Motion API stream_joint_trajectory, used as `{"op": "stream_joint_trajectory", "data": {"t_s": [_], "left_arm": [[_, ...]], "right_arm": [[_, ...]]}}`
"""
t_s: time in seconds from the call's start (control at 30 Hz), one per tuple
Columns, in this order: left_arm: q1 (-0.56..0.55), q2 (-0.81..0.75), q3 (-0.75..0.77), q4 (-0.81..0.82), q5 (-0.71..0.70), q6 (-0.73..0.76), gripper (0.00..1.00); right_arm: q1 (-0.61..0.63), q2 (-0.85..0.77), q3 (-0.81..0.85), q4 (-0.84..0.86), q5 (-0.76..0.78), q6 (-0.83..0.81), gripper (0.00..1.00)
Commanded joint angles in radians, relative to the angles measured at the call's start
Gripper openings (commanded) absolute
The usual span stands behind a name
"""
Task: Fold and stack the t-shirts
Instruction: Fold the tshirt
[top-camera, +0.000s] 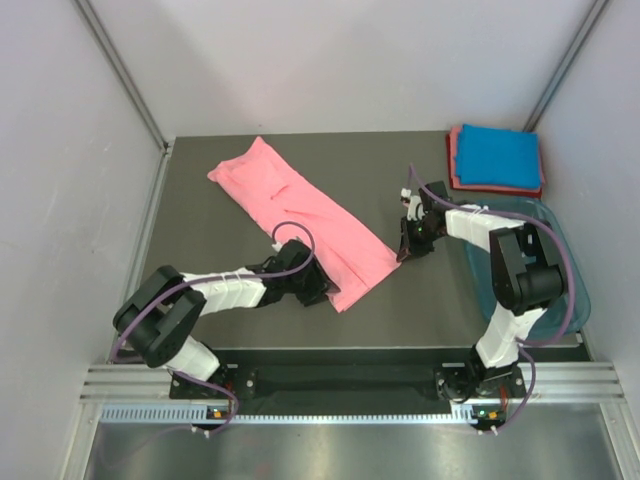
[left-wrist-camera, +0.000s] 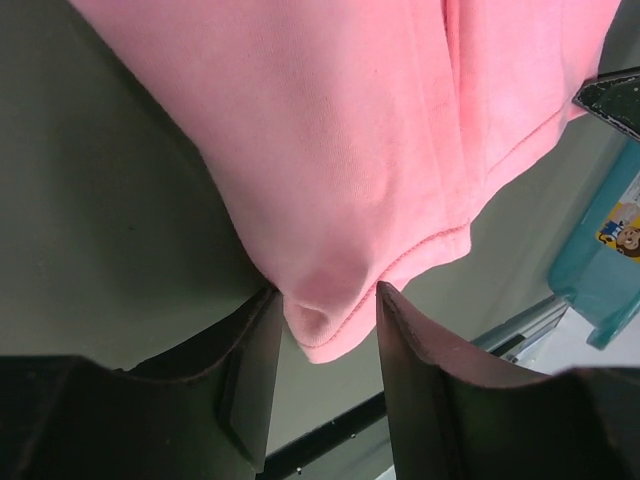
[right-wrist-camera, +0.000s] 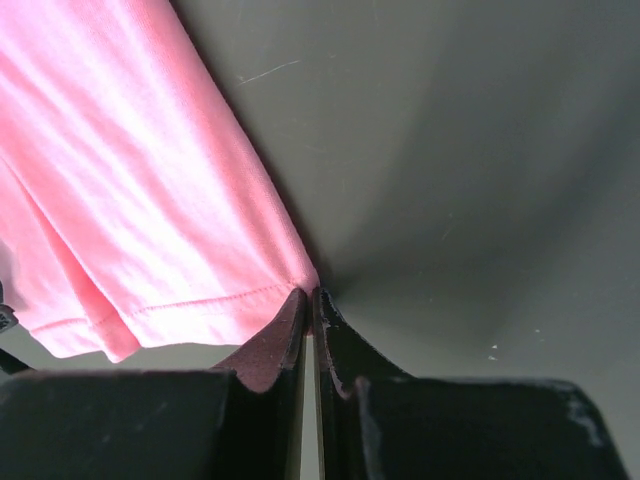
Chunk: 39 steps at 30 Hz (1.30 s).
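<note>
At the near-right end of the salmon-pink t-shirt (top-camera: 300, 215): both arms are on the hem corners; the shirt lies as a long folded strip, diagonal across the table (top-camera: 200, 230), far end up-left, hemmed end near-right.

Left gripper (left-wrist-camera: 327, 297): jaws still closing around a bunched lump of the near corner; not gripped yet.

Right gripper (right-wrist-camera: 310, 292): jaws clenched flat on the very tip of the other hem corner; thin bite.

Blue t-shirt (top-camera: 497, 153) is folded and sits on the folded reddish-pink t-shirt (top-camera: 453, 165) in the far-right corner; teal tub (top-camera: 575, 280) is just nearer than that stack.

Step in hand, my read: lift the hem and carry it over toward the far end for the cross fold. To do it well:
- raise both corners together, same height; hem edge taut between them, not stretched
- right bite looks marginal; go slow, no sideways tug that could slip it
- low arc, just clear of the cloth below, or the strip drags and the long folds open
- land the hem square on the far end, edges aligned; release both at once

Risk: the left lump may hold its layers unevenly; the fold would come out skewed.
</note>
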Motion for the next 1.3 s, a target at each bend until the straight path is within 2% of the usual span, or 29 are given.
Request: {"op": "stream_joint_trajectory", "data": {"t_s": [0.0, 0.47, 0.53, 0.63, 0.67, 0.73, 0.77, 1.03, 1.17, 1.27], "left_arm": [[-0.020, 0.008, 0.021, 0.028, -0.057, -0.016, 0.47], [-0.078, -0.018, 0.041, -0.085, -0.129, -0.036, 0.42], [-0.081, -0.017, 0.046, -0.096, -0.135, -0.032, 0.38], [-0.081, -0.014, 0.066, -0.127, -0.135, -0.021, 0.22], [-0.083, -0.017, 0.072, -0.134, -0.135, -0.012, 0.12], [-0.083, -0.026, 0.093, -0.183, -0.135, 0.001, 0.02], [-0.081, -0.029, 0.101, -0.211, -0.135, 0.007, 0.00], [-0.083, -0.136, 0.079, -0.345, -0.149, 0.028, 0.00], [-0.081, -0.170, 0.034, -0.372, -0.083, 0.033, 0.00], [-0.090, -0.192, 0.009, -0.374, -0.051, 0.024, 0.01]], "right_arm": [[-0.009, -0.003, -0.026, 0.007, 0.030, 0.003, 0.02], [-0.012, -0.021, -0.037, 0.004, 0.048, 0.023, 0.02], [-0.014, -0.026, -0.041, 0.004, 0.050, 0.029, 0.02], [-0.012, -0.032, -0.058, 0.001, 0.063, 0.074, 0.00], [-0.011, -0.042, -0.066, 0.004, 0.065, 0.084, 0.00], [-0.012, -0.059, -0.098, 0.006, 0.063, 0.120, 0.00], [-0.012, -0.079, -0.110, 0.003, 0.068, 0.129, 0.00], [0.021, -0.283, -0.296, -0.002, 0.146, 0.224, 0.00], [0.105, -0.393, -0.368, 0.004, 0.177, 0.307, 0.00], [0.173, -0.409, -0.399, 0.001, 0.208, 0.356, 0.01]]}}
